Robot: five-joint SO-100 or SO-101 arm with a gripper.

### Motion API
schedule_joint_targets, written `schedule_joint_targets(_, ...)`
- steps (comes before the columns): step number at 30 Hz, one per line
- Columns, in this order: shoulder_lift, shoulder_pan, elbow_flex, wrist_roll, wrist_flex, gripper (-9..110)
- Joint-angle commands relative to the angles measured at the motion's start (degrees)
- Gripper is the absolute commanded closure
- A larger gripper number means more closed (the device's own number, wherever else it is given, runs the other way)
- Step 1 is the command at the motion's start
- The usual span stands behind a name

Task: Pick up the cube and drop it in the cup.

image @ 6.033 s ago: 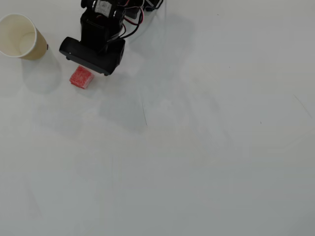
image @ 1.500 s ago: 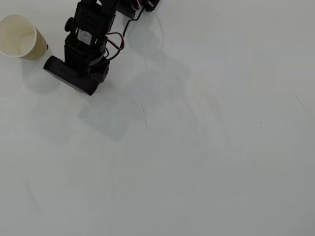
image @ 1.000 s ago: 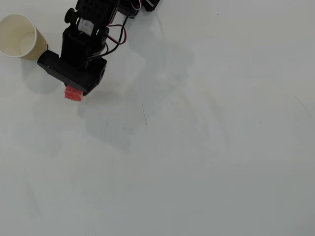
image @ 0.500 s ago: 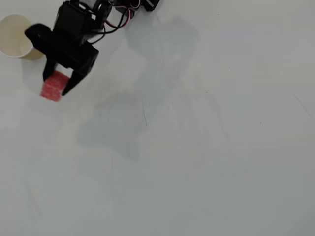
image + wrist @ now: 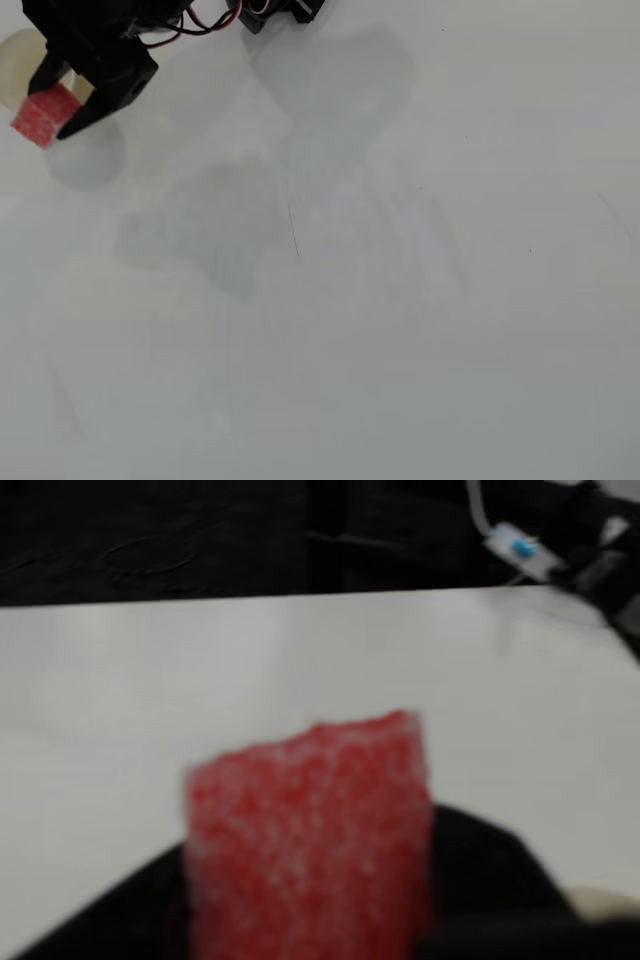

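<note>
In the overhead view my black gripper is at the top left, shut on the small red-pink cube and holding it off the table. The tan cup stands at the far left edge, partly hidden by the gripper; the cube hangs at its lower right rim. The wrist view shows the cube large and blurred, held between the black fingers. A pale patch at the lower right of that view may be the cup rim.
Red and black cables and black arm parts lie along the top edge. The white table spreads right and down. In the wrist view, the table's far edge meets a dark backdrop with a white connector.
</note>
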State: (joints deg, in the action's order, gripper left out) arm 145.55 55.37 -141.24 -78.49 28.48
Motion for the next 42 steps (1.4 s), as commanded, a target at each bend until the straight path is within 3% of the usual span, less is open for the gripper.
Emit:
schedule_joint_targets(1,3.78,2.99,2.2,0.7,-0.44,98)
schedule_joint_targets(21,6.42,15.91,-1.49,1.14,-0.44,98)
schedule_joint_targets(42,7.03,15.21,-1.93,1.14,-0.35,98)
